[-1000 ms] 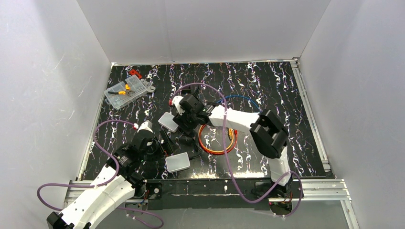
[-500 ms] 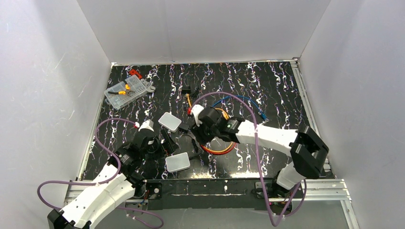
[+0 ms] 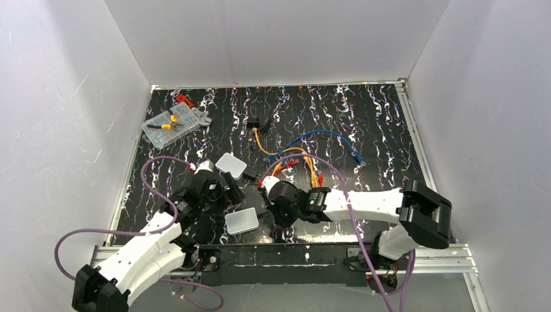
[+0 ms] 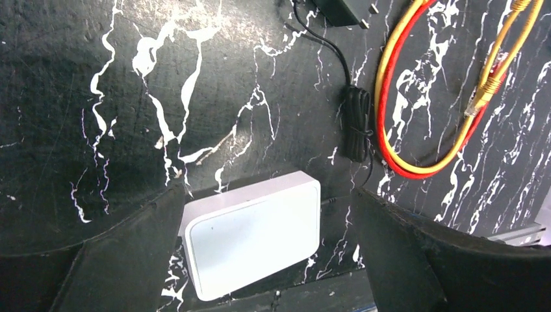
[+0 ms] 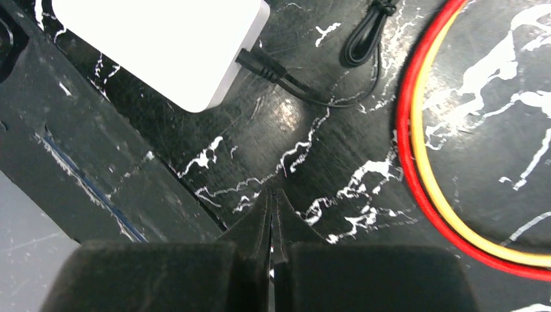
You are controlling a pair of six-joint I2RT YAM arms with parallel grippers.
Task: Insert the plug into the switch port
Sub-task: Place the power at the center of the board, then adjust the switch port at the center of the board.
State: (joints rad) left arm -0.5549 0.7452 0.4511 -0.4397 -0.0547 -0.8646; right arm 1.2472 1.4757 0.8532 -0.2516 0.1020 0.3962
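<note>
The switch (image 3: 242, 221) is a pale flat box lying near the table's front edge, also seen in the left wrist view (image 4: 253, 237) and the right wrist view (image 5: 162, 45). A black plug (image 5: 256, 63) with a thin black cable sticks out of the port in its side edge. My left gripper (image 4: 266, 195) is open above the switch, a finger on either side, touching nothing. My right gripper (image 5: 271, 194) is shut and empty, its tips just right of the switch and short of the plug. In the top view the left gripper (image 3: 230, 192) and the right gripper (image 3: 268, 211) flank the switch.
A smaller, squarer white box (image 3: 230, 165) lies behind the left gripper. Red and yellow cables (image 4: 416, 130) loop to the right, with a tied black cable bundle (image 4: 356, 123) beside them. A blue cable (image 3: 325, 136) and a clear parts box (image 3: 170, 125) lie farther back.
My right arm has swung from beside the small white box back to the front edge, and its jaws have gone from open to shut. The left gripper has shifted slightly to the right.
</note>
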